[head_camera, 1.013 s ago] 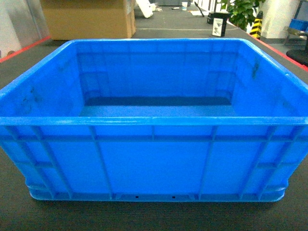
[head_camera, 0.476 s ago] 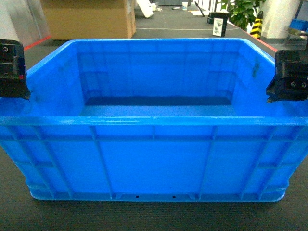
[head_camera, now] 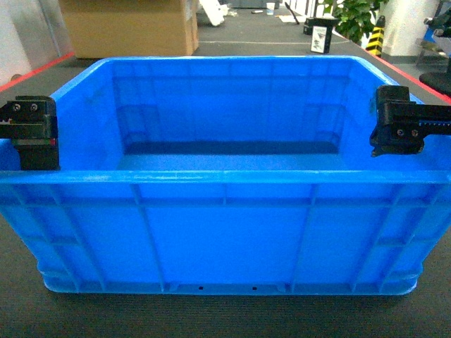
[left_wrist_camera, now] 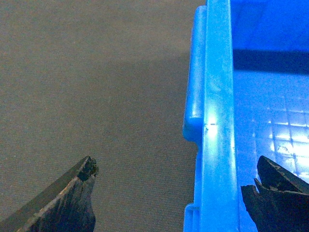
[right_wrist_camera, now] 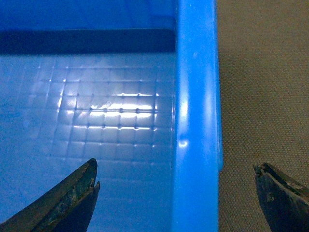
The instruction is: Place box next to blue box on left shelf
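You are at the grasp step: the box (head_camera: 225,232) sits on the dark floor mat (head_camera: 225,317) right in front of the robot, filling most of the head view, empty, its ribbed front wall nearest you.

Both arms stand at the box's side rims. The left gripper (left_wrist_camera: 166,193) is spread wide and straddles the left rim: in the left wrist view 1 finger (left_wrist_camera: 63,203) hangs over the mat outside the wall and the other (left_wrist_camera: 275,193) over the box floor inside, with the rolled rim running up between them. Neither finger appears to touch the plastic.

The right gripper (right_wrist_camera: 176,198) mirrors it, also wide, with 1 finger (right_wrist_camera: 67,203) over the gridded floor inside and the other (right_wrist_camera: 285,198) over the mat outside, the right rim between them and apparently untouched.

In the head view both grippers sit roughly level with the top rim, near the middle of each side wall.

Your next move, as I judge it, is to bring each gripper down so the rim lies well between the fingers, close both together, then lift evenly so the box stays flat.

Farther off you see a cardboard carton (head_camera: 130,28) and a potted plant (head_camera: 356,17). The left shelf and the other blue box are not in view, so expect to turn and drive before placing.
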Controlling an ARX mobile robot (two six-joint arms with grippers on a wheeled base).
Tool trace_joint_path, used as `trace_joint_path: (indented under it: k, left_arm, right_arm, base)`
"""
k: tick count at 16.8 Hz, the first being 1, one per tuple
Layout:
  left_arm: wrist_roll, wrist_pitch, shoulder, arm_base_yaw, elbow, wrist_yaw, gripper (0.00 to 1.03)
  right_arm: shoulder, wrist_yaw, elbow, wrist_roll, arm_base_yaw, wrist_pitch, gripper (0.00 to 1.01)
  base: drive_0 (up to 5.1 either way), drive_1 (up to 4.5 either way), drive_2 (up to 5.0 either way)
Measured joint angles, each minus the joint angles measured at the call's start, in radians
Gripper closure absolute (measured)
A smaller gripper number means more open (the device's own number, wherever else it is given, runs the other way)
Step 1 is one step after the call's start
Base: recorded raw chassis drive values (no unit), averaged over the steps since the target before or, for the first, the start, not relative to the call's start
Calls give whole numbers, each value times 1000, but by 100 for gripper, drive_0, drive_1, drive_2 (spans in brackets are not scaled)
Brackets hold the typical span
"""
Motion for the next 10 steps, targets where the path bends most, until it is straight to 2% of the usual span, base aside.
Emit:
trace_joint_path:
  k: [1, 2, 7, 9, 10]
  left_arm:
    - [0, 3, 5, 0, 2, -1, 5]
    - [1, 2, 9, 0, 6, 0, 11]
    - [1, -11, 18, -8, 12, 6, 62]
    - [2, -18, 18, -19, 20, 10, 83]
    - [-18, -16, 13, -23, 22, 19, 90]
  right_arm:
    - [0, 2, 0, 1, 0, 5, 3]
    - [0, 6, 0, 3, 5, 5, 9]
    - [2, 11, 0, 3, 5, 10, 60]
    - [1, 23, 0, 6, 4, 11, 78]
    - [0, 35, -5, 13, 6, 20, 81]
  base:
    - [0, 0, 0]
    - [0, 0, 0]
    - [0, 0, 0]
    - [0, 0, 0]
    - [0, 0, 0]
